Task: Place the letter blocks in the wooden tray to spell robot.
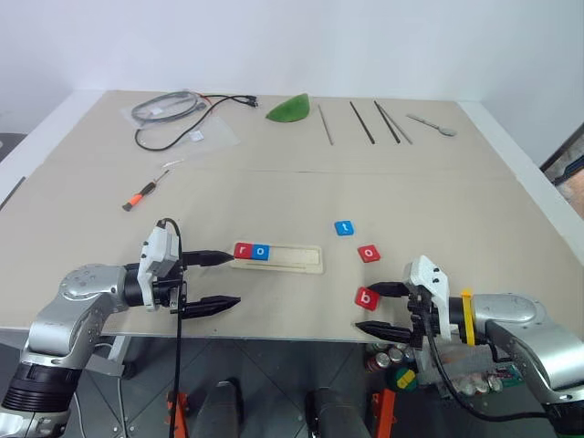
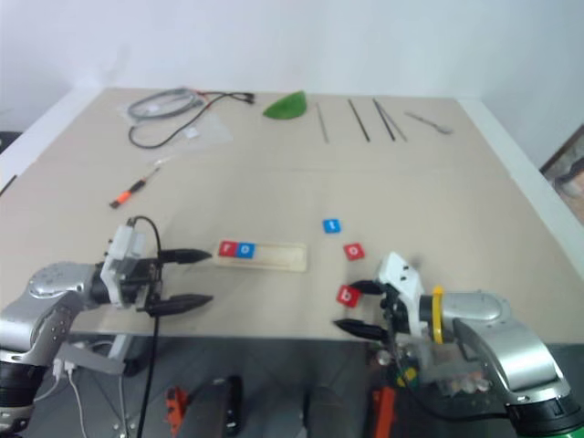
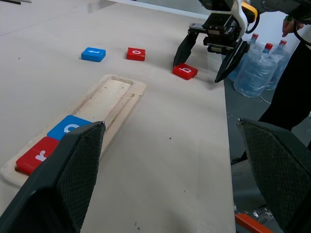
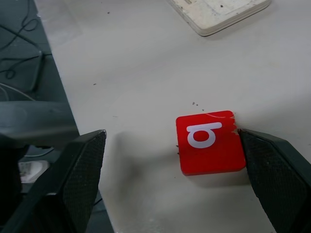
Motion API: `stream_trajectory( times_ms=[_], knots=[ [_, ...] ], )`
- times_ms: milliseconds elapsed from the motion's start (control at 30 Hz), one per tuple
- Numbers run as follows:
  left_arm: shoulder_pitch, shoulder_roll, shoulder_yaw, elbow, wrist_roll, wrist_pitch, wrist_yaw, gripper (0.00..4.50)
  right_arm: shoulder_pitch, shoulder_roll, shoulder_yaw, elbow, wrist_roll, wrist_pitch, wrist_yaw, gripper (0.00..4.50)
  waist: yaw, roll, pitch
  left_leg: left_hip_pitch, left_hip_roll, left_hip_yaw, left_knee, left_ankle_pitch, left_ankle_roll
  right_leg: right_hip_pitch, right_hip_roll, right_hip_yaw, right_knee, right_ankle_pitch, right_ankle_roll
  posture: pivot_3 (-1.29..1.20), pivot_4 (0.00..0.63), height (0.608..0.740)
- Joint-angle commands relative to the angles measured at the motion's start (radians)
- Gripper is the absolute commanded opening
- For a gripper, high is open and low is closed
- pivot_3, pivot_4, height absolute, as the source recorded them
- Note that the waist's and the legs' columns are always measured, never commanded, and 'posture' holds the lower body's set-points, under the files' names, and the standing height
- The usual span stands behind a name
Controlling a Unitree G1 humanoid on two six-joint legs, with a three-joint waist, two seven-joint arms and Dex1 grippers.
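The wooden tray (image 1: 278,256) lies near the table's front edge. A red "r" block (image 1: 243,250) and a blue "o" block (image 1: 261,251) sit side by side in its left end. Right of the tray, loose on the table, are a blue "t" block (image 1: 344,228), a red "o" block (image 1: 369,253) and a red "b" block (image 1: 366,297). My right gripper (image 1: 378,308) is open, low over the table. The "b" block (image 4: 209,141) lies between its fingers, close against one of them. My left gripper (image 1: 234,279) is open and holds nothing, its upper fingertip at the tray's left end.
At the back of the table are a cable bundle (image 1: 173,108), a green leaf-shaped piece (image 1: 289,110), several thin rods (image 1: 362,121) and a spoon (image 1: 432,125). An orange-handled screwdriver (image 1: 139,196) lies at mid left. Plastic bottles (image 3: 255,68) stand below the table's front edge.
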Motion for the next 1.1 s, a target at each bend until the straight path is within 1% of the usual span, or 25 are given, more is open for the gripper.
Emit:
stream_trajectory(
  times_ms=[33,100,167,200,267,333,533,600,767,900,967,1100],
  knots=[
    [-0.008,0.014,0.042,-0.041,-0.028,-0.001,0.005,4.50,-0.003,0.016,0.013,-0.003,-0.038,-0.026,-0.043,4.19,-0.002,-0.001,-0.001,0.000,0.000,0.000,0.000,0.000,0.000,0.000,0.000,0.000,0.000,0.000,0.000,0.00,0.150,0.740],
    [-0.008,0.020,0.051,-0.043,-0.031,0.001,0.009,4.50,-0.001,0.020,0.023,0.013,-0.059,-0.062,-0.043,3.59,-0.003,-0.003,-0.002,0.001,0.000,0.000,0.000,0.000,0.000,0.000,0.000,0.000,0.000,0.000,-0.001,0.00,0.150,0.740],
    [-0.005,0.026,0.056,-0.043,-0.032,0.001,0.008,4.50,-0.004,0.026,0.017,0.017,-0.047,-0.064,-0.038,2.86,-0.003,-0.003,-0.002,0.002,0.000,0.000,0.000,0.000,0.000,0.000,0.000,0.000,0.000,0.001,-0.001,0.00,0.150,0.740],
    [-0.002,0.030,0.060,-0.042,-0.031,0.000,0.007,4.50,-0.009,0.027,0.016,0.020,-0.046,-0.064,-0.040,2.59,-0.003,-0.003,-0.002,0.002,0.000,0.000,0.000,0.000,-0.001,0.000,0.000,0.000,0.000,0.001,-0.001,0.00,0.150,0.740],
    [0.001,0.036,0.067,-0.038,-0.029,-0.002,0.006,4.50,-0.018,0.024,0.019,0.027,-0.048,-0.069,-0.035,1.83,-0.003,-0.003,-0.002,0.002,0.000,0.000,0.000,0.000,-0.001,0.000,0.000,0.000,0.000,0.001,-0.002,0.00,0.150,0.740],
    [0.003,0.042,0.076,-0.031,-0.030,-0.006,0.005,4.50,-0.027,0.021,0.022,0.033,-0.046,-0.071,-0.024,1.23,-0.003,-0.003,-0.002,0.002,0.000,0.000,0.000,0.000,-0.001,0.000,-0.001,0.000,0.000,0.001,-0.002,0.00,0.150,0.740],
    [0.006,0.050,0.088,0.001,-0.017,-0.020,-0.006,4.50,-0.070,0.016,0.038,0.061,-0.068,-0.075,-0.011,1.19,-0.003,-0.003,-0.002,0.002,0.000,0.000,0.000,0.000,-0.001,-0.001,0.000,0.000,0.000,0.001,-0.002,0.00,0.150,0.740],
    [0.009,0.048,0.089,0.010,-0.012,-0.027,-0.007,4.50,-0.108,0.023,0.032,0.072,-0.062,-0.076,-0.014,1.19,-0.004,-0.003,-0.002,0.002,0.000,0.000,0.000,0.000,-0.001,-0.001,0.000,0.000,0.000,0.001,-0.002,0.00,0.150,0.740],
    [0.023,0.041,0.083,0.022,-0.003,-0.036,-0.005,4.50,-0.287,0.060,0.002,0.084,0.018,-0.020,-0.012,1.19,-0.005,-0.003,-0.002,0.002,0.000,0.000,0.000,0.000,-0.001,-0.001,0.000,0.000,0.000,0.002,-0.002,0.00,0.150,0.740],
    [0.028,0.042,0.082,0.046,0.014,-0.054,-0.007,4.50,-0.408,0.070,0.021,0.085,0.059,0.008,0.021,1.19,-0.004,-0.003,-0.002,0.002,0.001,0.000,-0.001,0.000,-0.001,-0.001,0.000,0.000,0.000,0.002,-0.002,0.00,0.150,0.740],
    [0.021,0.043,0.091,0.077,0.021,-0.065,-0.006,4.50,-0.469,0.087,0.064,0.107,0.044,0.009,0.030,1.19,-0.001,-0.003,-0.002,0.002,0.001,0.000,-0.001,0.000,-0.001,-0.001,0.000,0.000,0.000,0.001,-0.002,0.00,0.150,0.740],
    [-0.012,0.041,0.109,0.153,0.033,-0.097,0.002,4.50,-0.610,0.168,0.228,0.219,-0.077,-0.029,0.044,1.19,-0.006,-0.003,-0.002,0.001,0.001,0.001,-0.001,0.000,0.000,-0.003,0.000,0.000,0.000,0.002,-0.002,0.00,0.150,0.740]
  ],
)
